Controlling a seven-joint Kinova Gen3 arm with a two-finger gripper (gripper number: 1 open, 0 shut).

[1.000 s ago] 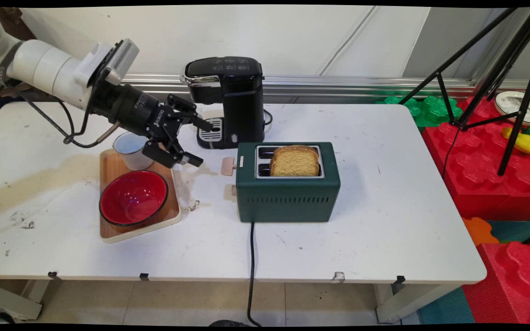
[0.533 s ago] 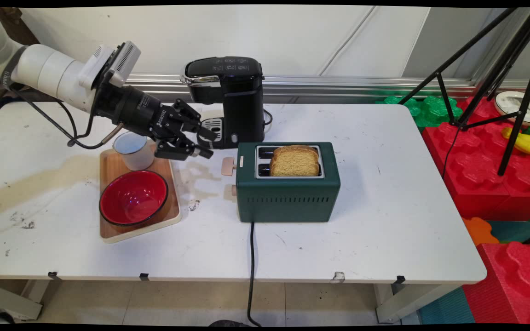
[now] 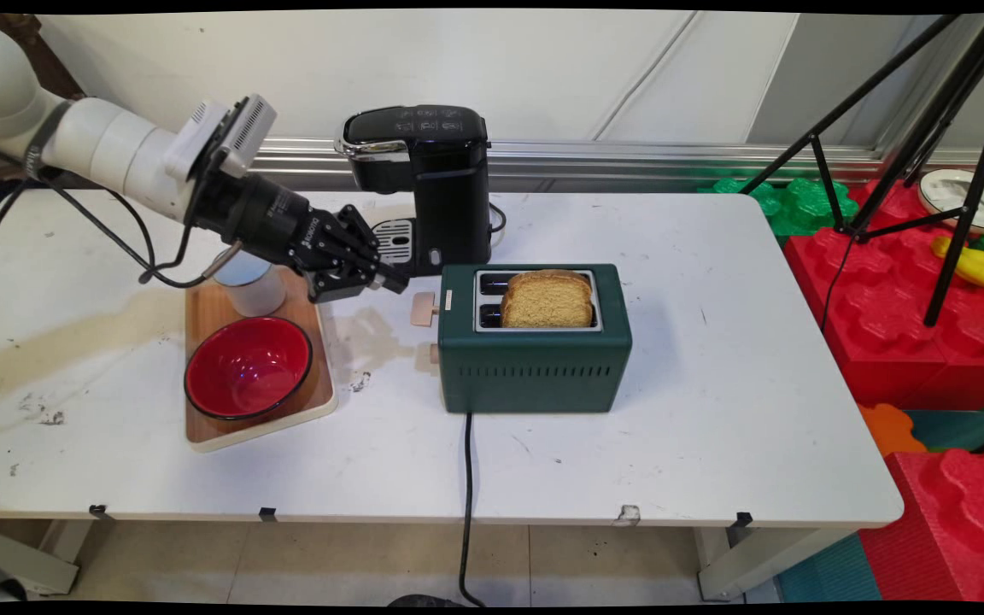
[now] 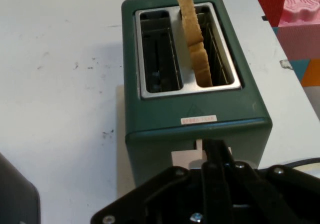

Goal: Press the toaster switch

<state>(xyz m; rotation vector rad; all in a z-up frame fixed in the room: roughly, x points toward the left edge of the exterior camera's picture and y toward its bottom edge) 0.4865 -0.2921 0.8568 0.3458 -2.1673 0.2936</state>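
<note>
Since a second ago: fingers drawn together from a wide spread, gripper (image 3: pixel 391 280) moved right and closed, empty, now just left of the toaster (image 3: pixel 535 359) lever (image 3: pixel 424 308), not touching it. Toaster at table (image 3: pixel 714 410) middle, slice of bread (image 3: pixel 547 299) standing in its near slot. Left of the gripper: cup (image 3: pixel 246 286), red bowl (image 3: pixel 248 367), wooden tray (image 3: pixel 202 316); behind it: coffee machine (image 3: pixel 432 184).
</note>
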